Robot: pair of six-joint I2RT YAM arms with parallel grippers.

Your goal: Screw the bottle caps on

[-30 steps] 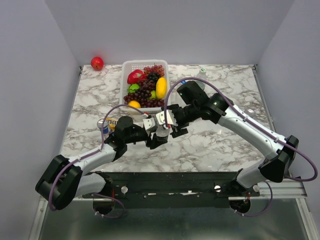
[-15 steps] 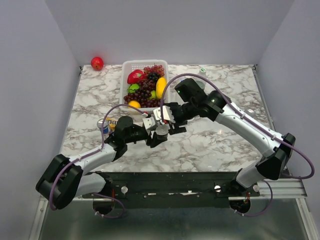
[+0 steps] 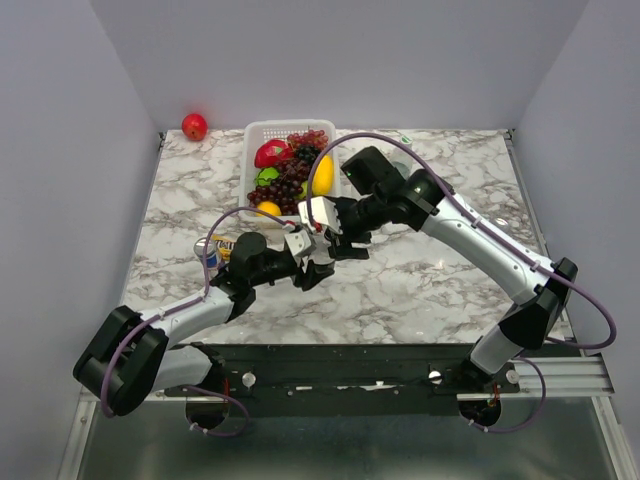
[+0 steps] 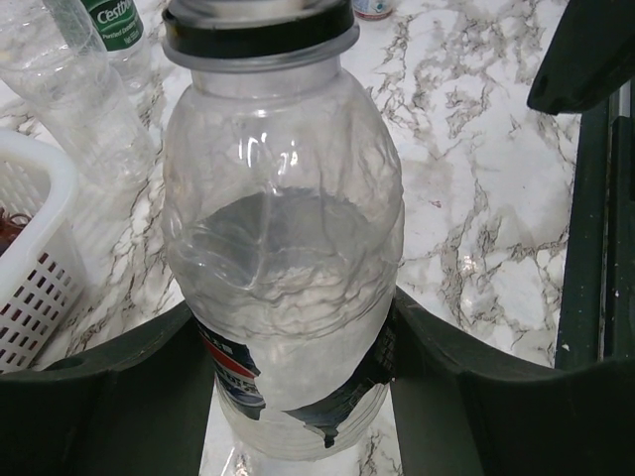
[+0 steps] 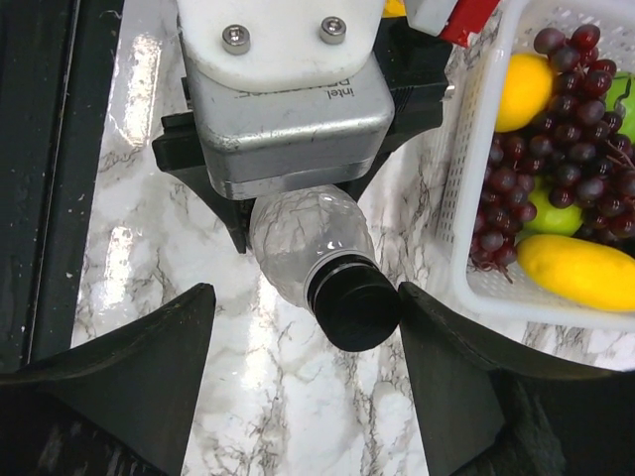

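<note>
My left gripper (image 4: 296, 382) is shut on a clear plastic bottle (image 4: 283, 248) with a torn blue label, holding it at mid-table (image 3: 306, 266). A black cap (image 5: 354, 302) sits on the bottle's neck, and its rim shows in the left wrist view (image 4: 258, 38). My right gripper (image 5: 306, 296) is open and straddles the cap; the right finger (image 5: 446, 367) is close beside the cap and the left finger (image 5: 149, 367) stands well clear. In the top view the right gripper (image 3: 325, 240) covers the bottle. The blue cap is out of view. A white-green cap (image 3: 405, 139) tops a bottle at the back.
A white basket (image 3: 254, 150) of fruit stands just behind the grippers, its rim close on the right in the right wrist view (image 5: 466, 198). Two more clear bottles (image 4: 84, 89) stand near it. A drink can (image 3: 210, 250) sits left of my left arm. A red apple (image 3: 194, 126) lies far left.
My right arm has swung left and toward the basket, with its gripper over the held bottle's top. My left arm has barely moved.
</note>
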